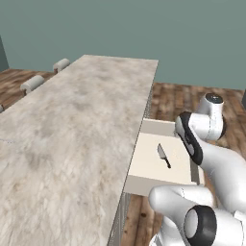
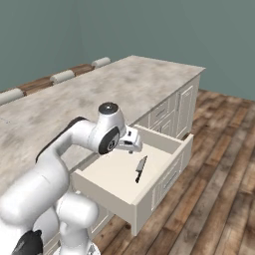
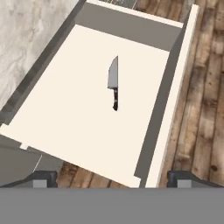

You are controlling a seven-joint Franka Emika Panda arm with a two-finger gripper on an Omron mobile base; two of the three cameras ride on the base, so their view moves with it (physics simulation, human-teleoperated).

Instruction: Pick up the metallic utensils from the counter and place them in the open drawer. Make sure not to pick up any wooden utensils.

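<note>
Knife (image 3: 113, 85) with silver blade and black handle, on which we read no brand or writing, lies flat on the floor of the open drawer (image 3: 173, 87) beside the counter (image 1: 72, 125), below our empty claw (image 3: 111, 178), whose jaws stand wide apart

The tabletop (image 1: 72, 125) runs off the left and bottom edges of the left base view, and its near end is cut off in the right base view. There the arm covers the drawer (image 2: 164, 187) at its back left corner, and the pincer itself juts out to the right of the wrist. In the hand view only the tips of its fingers (image 3: 43, 178) rise from the bottom, and the drawer's near corner is cut off.
</note>
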